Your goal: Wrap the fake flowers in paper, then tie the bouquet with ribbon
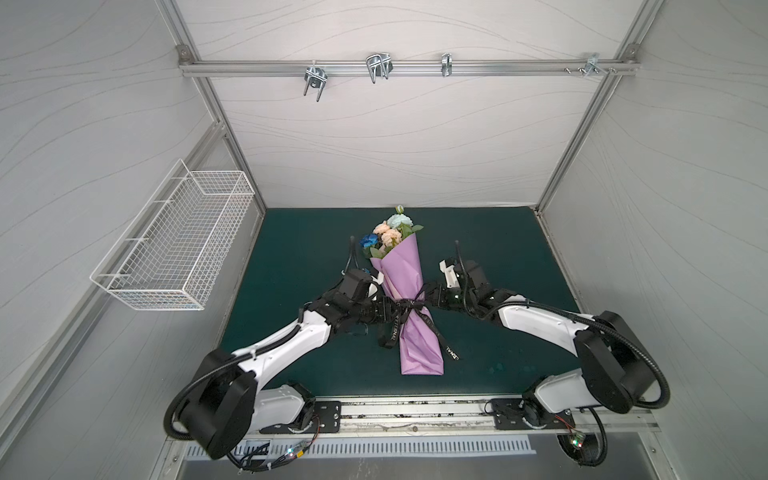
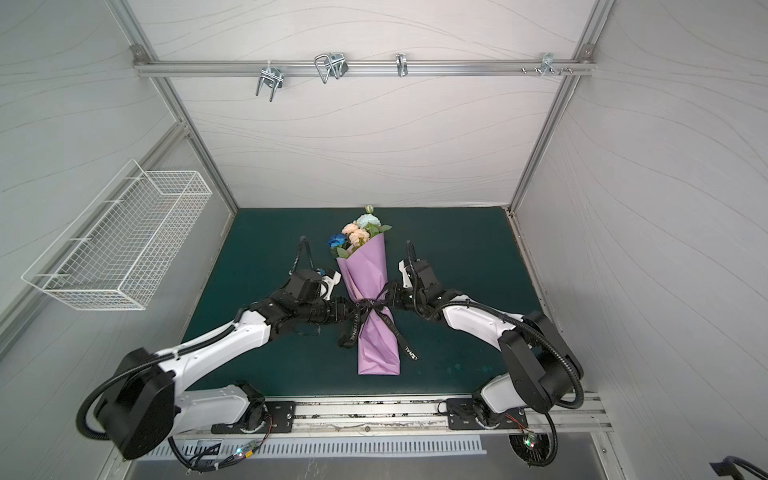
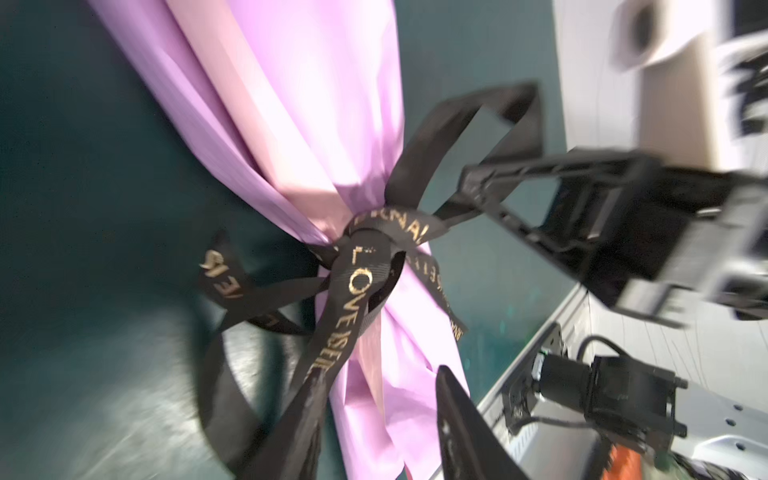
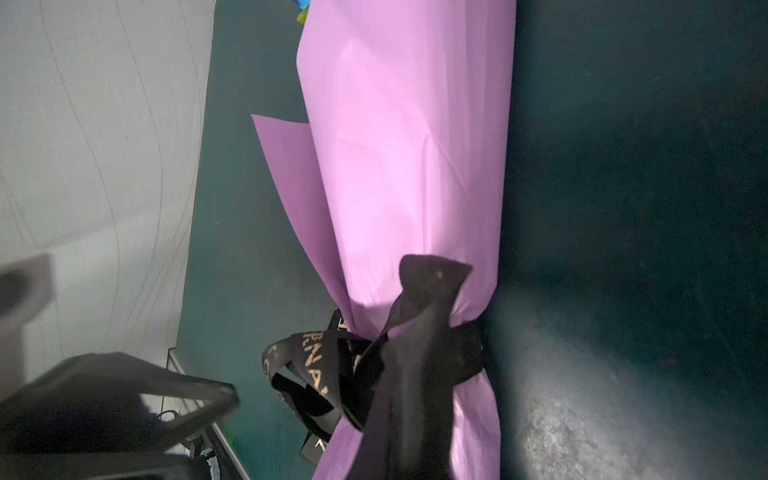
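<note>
The bouquet of fake flowers (image 1: 388,235) (image 2: 357,232) lies on the dark green mat (image 1: 291,257), its peach, pale blue and deep blue heads pointing to the back. Lilac paper (image 1: 405,278) (image 4: 407,166) wraps it. A black ribbon (image 1: 409,306) (image 2: 370,305) (image 3: 365,266) with gold lettering is knotted in a bow round the middle. My left gripper (image 1: 385,312) (image 3: 378,374) sits at the knot's left, open, with one ribbon tail draped over a finger. My right gripper (image 1: 430,297) (image 3: 461,199) (image 4: 411,407) is at the knot's right, shut on a ribbon loop.
A white wire basket (image 1: 174,237) hangs on the left wall. Metal hooks (image 1: 378,68) hang from the rail on the back wall. The arms' mounting rail (image 1: 415,411) runs along the mat's front edge. Two ribbon tails (image 1: 388,336) trail toward the front.
</note>
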